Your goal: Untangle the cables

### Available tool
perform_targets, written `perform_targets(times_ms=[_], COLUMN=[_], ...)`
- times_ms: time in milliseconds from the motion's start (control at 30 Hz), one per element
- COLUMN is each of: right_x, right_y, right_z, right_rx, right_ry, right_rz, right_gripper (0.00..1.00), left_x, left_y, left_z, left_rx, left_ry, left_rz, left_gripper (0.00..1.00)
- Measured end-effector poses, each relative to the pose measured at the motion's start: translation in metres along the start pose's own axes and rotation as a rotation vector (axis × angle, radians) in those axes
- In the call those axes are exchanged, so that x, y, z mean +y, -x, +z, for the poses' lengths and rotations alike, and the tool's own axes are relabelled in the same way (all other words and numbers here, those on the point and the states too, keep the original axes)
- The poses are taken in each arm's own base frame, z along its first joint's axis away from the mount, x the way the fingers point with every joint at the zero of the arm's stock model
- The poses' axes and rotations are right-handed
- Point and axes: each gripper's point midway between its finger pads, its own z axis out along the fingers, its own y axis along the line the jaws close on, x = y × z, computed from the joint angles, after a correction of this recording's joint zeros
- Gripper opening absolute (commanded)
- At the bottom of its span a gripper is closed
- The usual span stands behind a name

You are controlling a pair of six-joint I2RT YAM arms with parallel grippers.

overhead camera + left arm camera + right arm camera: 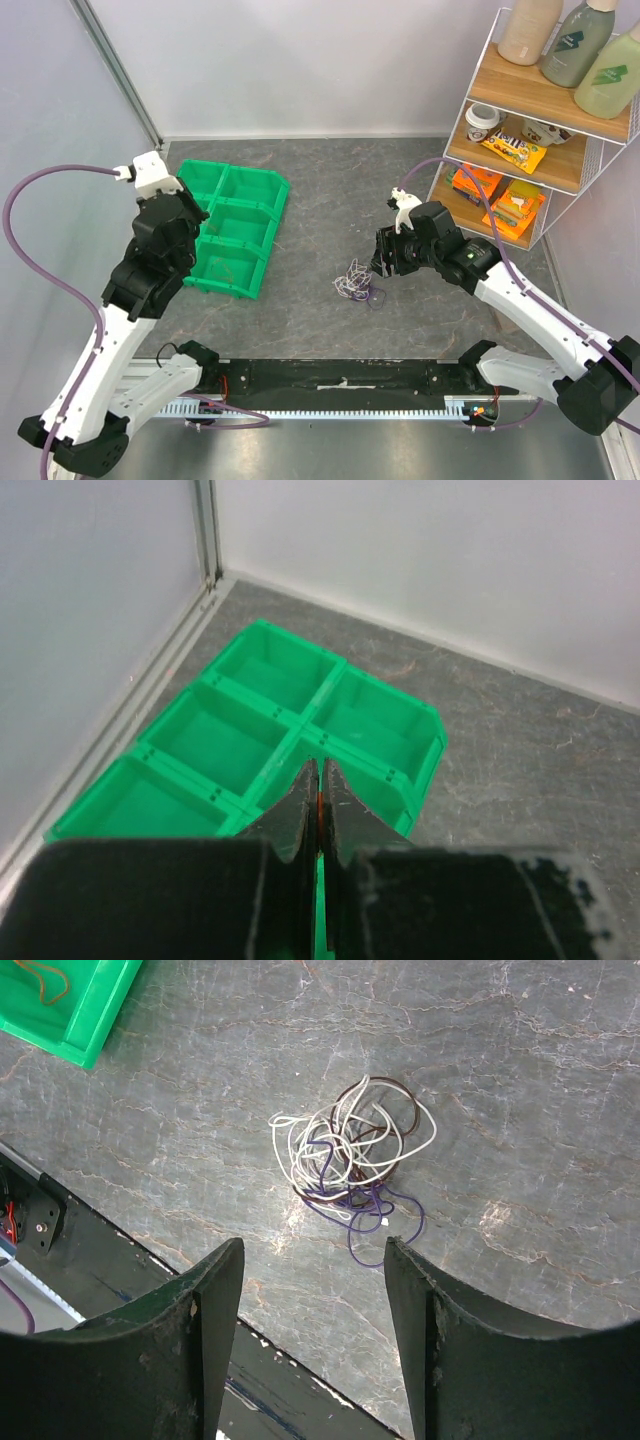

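While cables (pixel 350 1165) lie tangled, right fingers (pixel 205 1350) apart

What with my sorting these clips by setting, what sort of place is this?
Probably a robotics lab test cell: plain white panel walls enclose a grey stone-patterned tabletop holding a green plastic compartmented bin and a white wire rack of bottles and snacks.

This is looking like a robotics lab cell: plain white panels (pixel 300 60) are walling in a grey tabletop (pixel 330 190), with the left arm (pixel 140 290) and right arm (pixel 520 300) bolted at its near edge. A wire shelf (pixel 510 85) is holding bottles (pixel 575 45) and snack packets (pixel 515 150).
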Motion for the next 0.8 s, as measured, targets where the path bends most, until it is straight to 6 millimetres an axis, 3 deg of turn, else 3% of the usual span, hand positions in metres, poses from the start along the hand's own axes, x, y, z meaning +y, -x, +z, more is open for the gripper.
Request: perform_targets(times_ms=[167, 367, 467, 633, 800], right_x=[0.0, 0.003, 0.004, 0.004, 0.005], right_y=[0.001, 0.004, 0.006, 0.008, 0.008], right_z=[-0.001, -0.007, -0.011, -0.014, -0.015], right_rx=[-0.004, -0.029, -0.041, -0.054, -0.058], right_ry=[0.001, 0.01, 0.013, 0.015, 0.017], right_rz=[0.0, -0.003, -0.005, -0.007, -0.007], right_gripper=[0.66, 0.66, 0.67, 0.67, 0.67], left_x=[0.006, 0.034, 0.047, 0.04, 0.041], left_y=[-0.043, -0.154, -0.202, -0.223, -0.243], left_z=[0.011, 0.032, 0.025, 0.01, 0.008], left_rx=[0.134, 0.472, 0.638, 0.74, 0.817], left_ry=[0.097, 0.288, 0.367, 0.387, 0.418], left_rz=[-0.068, -0.096, -0.14, -0.249, -0.313], left_gripper=[0.02, 0.02, 0.02, 0.02, 0.02])
